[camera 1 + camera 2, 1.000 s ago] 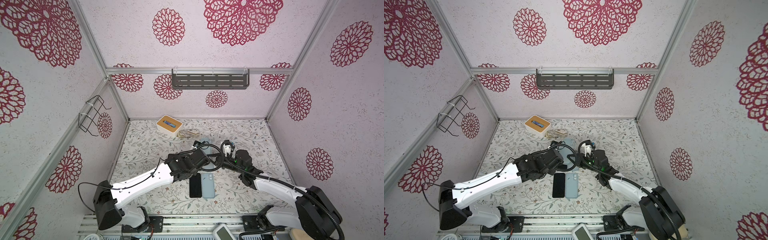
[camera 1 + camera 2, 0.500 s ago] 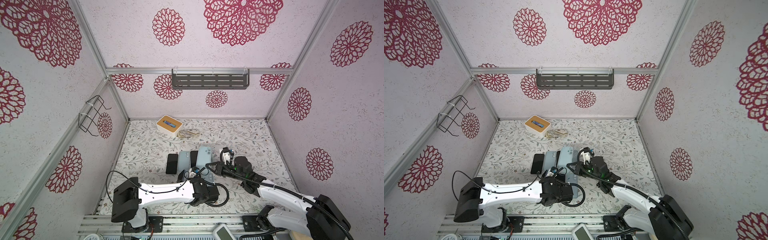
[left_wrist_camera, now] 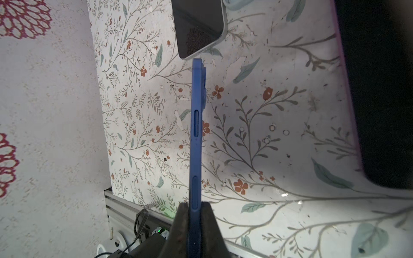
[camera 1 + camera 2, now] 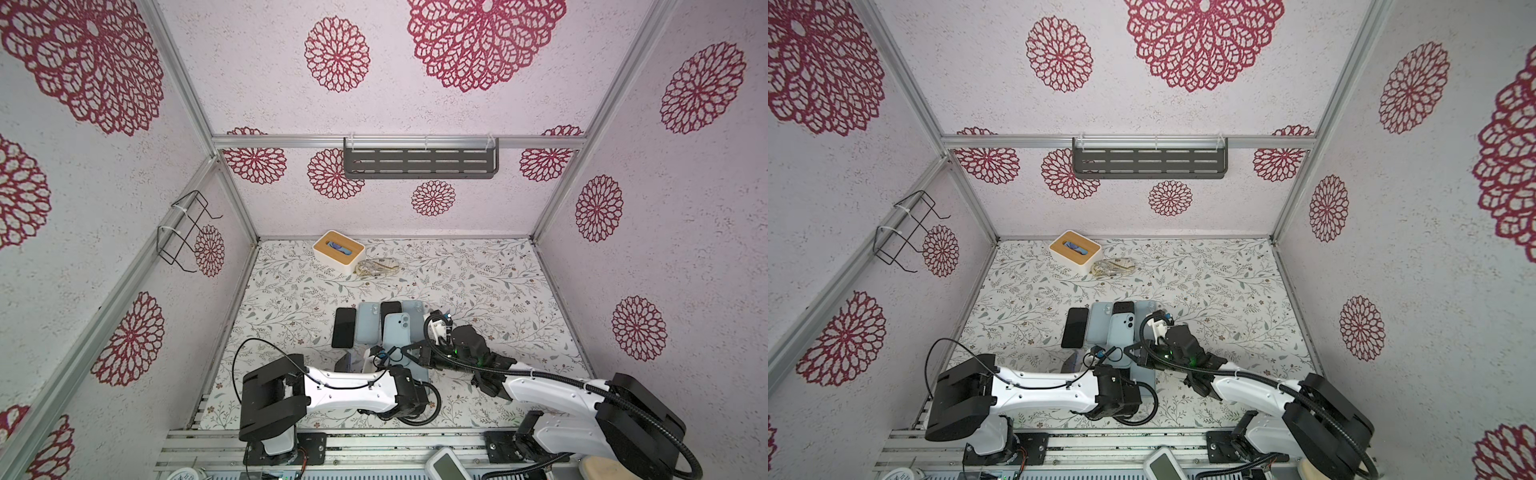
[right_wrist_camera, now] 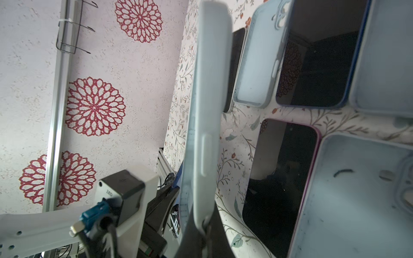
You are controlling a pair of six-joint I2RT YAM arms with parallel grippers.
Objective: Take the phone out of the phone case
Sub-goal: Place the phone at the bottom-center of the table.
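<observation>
My left gripper [image 3: 194, 204] is shut on the lower end of a bare blue phone [image 3: 196, 134], which shows edge-on with its side buttons towards the camera. In a top view that phone [image 4: 345, 360] tilts up near the table's front, with the left gripper [image 4: 360, 365] beside it. My right gripper [image 5: 203, 221] is shut on one end of a pale blue phone case [image 5: 207, 89], also edge-on. In both top views the case [image 4: 397, 334] [image 4: 1121, 338] stands raised just right of the phone, apart from it, with the right gripper [image 4: 409, 353] at its lower end.
Several other phones and pale cases lie flat mid-table: a black phone [image 4: 344, 327], a case [image 4: 369, 322], a blue-edged phone [image 5: 281, 178], a case [image 5: 357, 201]. A white box with a wooden top [image 4: 338, 250] and a cord clump [image 4: 376, 266] sit at the back. The front rail [image 4: 374, 440] is close.
A second ago both arms reached over the middle, with one phone and one case lying flat in front. Now the left arm is folded back along the front edge and the case stands raised.
</observation>
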